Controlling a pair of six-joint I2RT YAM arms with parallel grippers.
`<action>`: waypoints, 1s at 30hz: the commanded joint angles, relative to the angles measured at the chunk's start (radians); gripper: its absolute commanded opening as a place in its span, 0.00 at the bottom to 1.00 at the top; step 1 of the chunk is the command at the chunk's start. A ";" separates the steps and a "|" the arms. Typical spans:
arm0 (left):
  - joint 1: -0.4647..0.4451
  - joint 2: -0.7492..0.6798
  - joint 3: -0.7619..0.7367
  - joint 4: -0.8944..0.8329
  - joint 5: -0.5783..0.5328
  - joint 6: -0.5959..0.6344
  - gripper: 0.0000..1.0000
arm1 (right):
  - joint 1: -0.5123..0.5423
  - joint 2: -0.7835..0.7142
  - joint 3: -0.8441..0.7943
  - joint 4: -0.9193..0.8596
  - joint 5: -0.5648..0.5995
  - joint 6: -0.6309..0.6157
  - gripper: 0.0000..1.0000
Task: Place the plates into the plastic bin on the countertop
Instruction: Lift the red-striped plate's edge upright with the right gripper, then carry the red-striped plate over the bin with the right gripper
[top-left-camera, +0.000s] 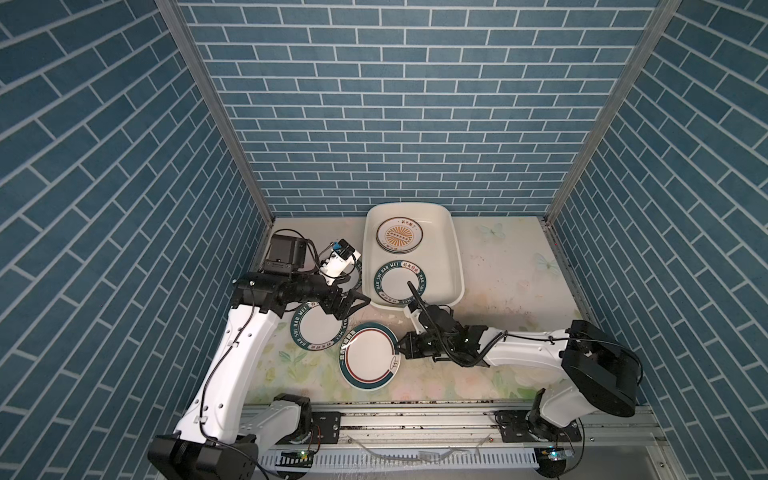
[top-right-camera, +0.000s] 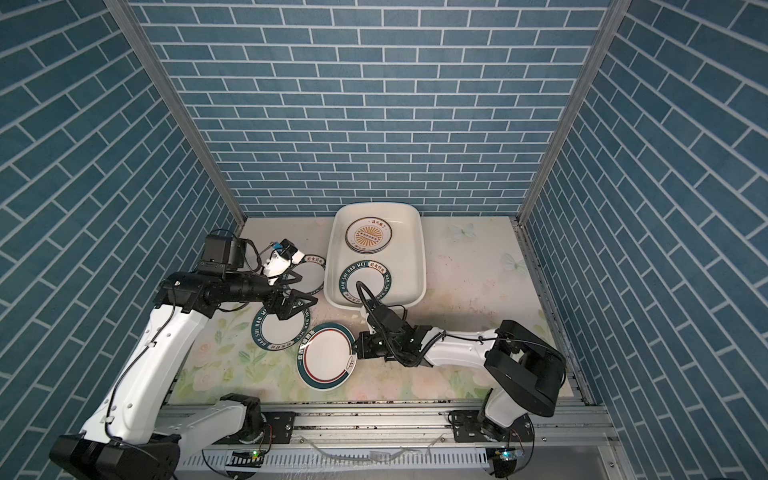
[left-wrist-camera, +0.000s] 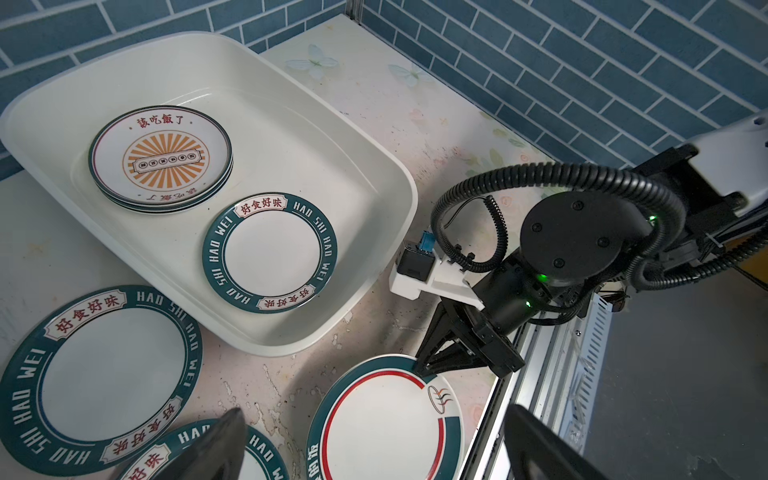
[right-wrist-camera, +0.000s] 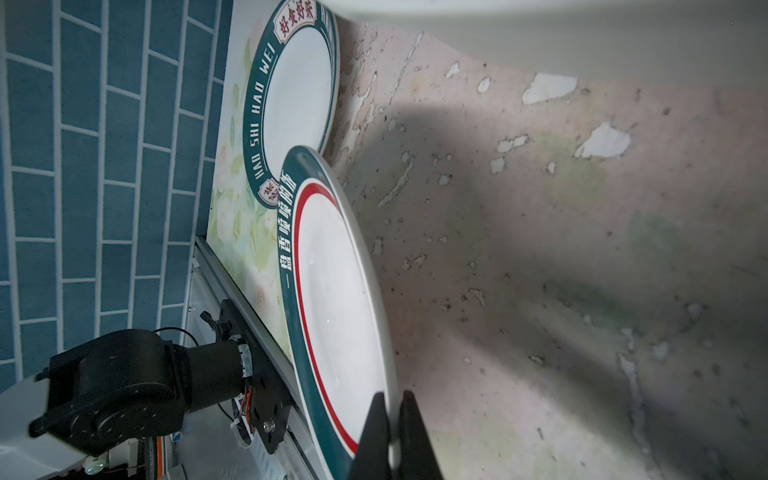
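Gripping the ringed plate (top-left-camera: 368, 355) by its rim, the right gripper (top-left-camera: 401, 348) is clamped tight on it, near the middle of the front edge of the counter (top-left-camera: 519, 282). That plate's far side overlaps the rim of a lettered plate (top-left-camera: 318, 328) toward the left edge. Above that one hangs the left gripper (top-left-camera: 349, 309), jaws spread wide, holding nothing. A second lettered plate (top-right-camera: 309, 276) lies just behind. Against the back edge sits the plastic bin (top-left-camera: 457, 257), with a sunburst stack (top-left-camera: 400, 235) at its far end and a third lettered plate (top-left-camera: 399, 282) at its near end.
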 joint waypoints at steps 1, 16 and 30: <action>0.002 -0.002 0.024 0.008 0.003 -0.011 0.98 | -0.008 -0.037 0.034 0.013 -0.017 -0.023 0.00; 0.080 -0.034 0.090 -0.018 0.011 -0.038 0.98 | -0.034 -0.054 0.143 -0.101 -0.117 -0.075 0.00; 0.141 -0.065 0.139 -0.076 0.087 -0.013 0.98 | -0.139 -0.059 0.276 -0.160 -0.250 -0.099 0.00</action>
